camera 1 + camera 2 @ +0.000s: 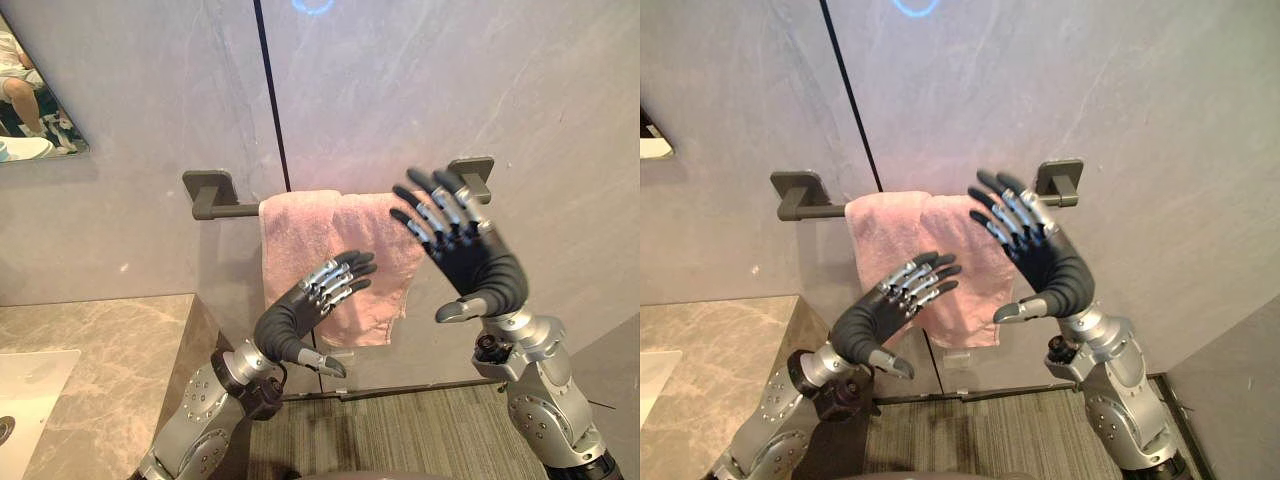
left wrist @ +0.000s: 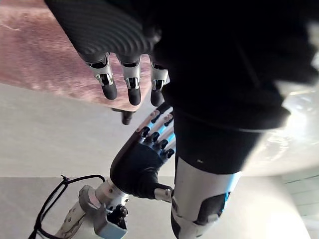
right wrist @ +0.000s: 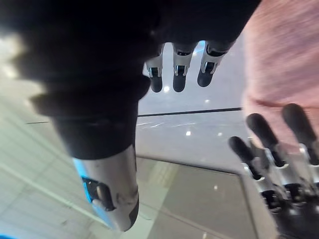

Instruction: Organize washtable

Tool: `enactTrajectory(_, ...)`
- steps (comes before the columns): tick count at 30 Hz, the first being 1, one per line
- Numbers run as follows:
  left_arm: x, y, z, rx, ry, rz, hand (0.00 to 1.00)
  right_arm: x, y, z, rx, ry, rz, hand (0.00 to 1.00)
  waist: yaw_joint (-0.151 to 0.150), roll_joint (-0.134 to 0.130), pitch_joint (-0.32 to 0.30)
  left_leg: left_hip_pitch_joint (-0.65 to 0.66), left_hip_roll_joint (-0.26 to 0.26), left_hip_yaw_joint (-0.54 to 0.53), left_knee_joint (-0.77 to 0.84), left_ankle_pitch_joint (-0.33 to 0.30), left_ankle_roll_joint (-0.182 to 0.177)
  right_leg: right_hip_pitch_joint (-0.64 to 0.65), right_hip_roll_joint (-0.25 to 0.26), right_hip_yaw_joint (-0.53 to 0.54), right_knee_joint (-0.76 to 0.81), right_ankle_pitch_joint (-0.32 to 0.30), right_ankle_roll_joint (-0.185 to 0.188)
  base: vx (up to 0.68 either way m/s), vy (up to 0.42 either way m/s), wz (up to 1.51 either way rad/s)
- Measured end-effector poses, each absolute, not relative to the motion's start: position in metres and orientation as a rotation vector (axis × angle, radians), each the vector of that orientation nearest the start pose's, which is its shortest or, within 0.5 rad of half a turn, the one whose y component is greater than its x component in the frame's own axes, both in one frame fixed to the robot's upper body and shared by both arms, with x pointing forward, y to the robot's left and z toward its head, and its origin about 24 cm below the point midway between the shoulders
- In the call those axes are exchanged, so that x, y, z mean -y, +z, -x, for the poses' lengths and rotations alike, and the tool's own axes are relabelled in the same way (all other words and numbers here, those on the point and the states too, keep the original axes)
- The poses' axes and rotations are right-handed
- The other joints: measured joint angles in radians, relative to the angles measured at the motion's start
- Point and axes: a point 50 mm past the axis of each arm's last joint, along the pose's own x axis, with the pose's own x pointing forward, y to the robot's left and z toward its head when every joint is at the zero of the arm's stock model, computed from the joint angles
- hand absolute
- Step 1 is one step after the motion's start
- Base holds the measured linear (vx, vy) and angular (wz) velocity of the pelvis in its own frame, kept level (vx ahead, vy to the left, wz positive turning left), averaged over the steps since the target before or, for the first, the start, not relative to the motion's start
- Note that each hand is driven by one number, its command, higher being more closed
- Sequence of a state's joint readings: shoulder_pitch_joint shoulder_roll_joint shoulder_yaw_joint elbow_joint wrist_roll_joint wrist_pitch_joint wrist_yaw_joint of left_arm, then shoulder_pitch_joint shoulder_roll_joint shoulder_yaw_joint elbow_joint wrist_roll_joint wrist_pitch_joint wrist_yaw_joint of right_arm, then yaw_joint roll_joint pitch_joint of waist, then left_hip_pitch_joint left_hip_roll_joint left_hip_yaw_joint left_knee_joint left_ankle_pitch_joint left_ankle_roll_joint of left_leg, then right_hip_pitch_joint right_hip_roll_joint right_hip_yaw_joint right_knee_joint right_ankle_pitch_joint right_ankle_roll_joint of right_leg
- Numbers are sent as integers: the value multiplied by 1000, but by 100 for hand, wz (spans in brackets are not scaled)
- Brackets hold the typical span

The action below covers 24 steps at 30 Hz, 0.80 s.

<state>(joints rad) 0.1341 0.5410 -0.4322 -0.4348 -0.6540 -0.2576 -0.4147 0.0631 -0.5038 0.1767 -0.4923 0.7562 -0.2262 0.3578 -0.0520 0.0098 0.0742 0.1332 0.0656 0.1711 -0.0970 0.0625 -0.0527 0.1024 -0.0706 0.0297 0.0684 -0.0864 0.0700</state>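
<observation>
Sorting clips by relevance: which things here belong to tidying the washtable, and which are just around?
Job in hand: pink towel, towel bar, open left hand, open right hand.
Just around: marble counter, sink, mirror.

No text, label, number or sign can be read here. The pink towel [image 1: 300, 240], the towel bar [image 1: 235, 209], the grey wall [image 1: 450, 80] and the marble counter [image 1: 110, 360] carry no legible print.
</observation>
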Motion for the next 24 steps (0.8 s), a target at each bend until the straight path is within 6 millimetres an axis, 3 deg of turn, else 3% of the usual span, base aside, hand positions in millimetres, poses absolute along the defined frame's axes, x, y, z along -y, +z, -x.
enactTrajectory(9, -111, 80, -192, 194, -896, 90, 0, 144, 111, -213, 307, 698, -123, 0, -12, -8, 3, 1, 0, 4, 0, 0, 0, -1, 0, 4, -1, 0, 0, 0, 0, 0)
enactTrajectory(16, -102, 86, -210, 261, -814, 34, 0, 140, 84, -220, 206, 639, 79, 0, -13, -11, 2, -9, 0, 4, 0, 0, 0, -11, 0, 4, -3, 0, 0, 0, 0, 0)
enactTrajectory(24, -113, 93, -233, 315, -624, -48, 0, 132, 80, -237, 226, 570, 195, 0, -15, -10, 1, -28, 1, 3, 0, 0, 0, -23, 1, 2, -10, 9, -2, 6, -2, 1)
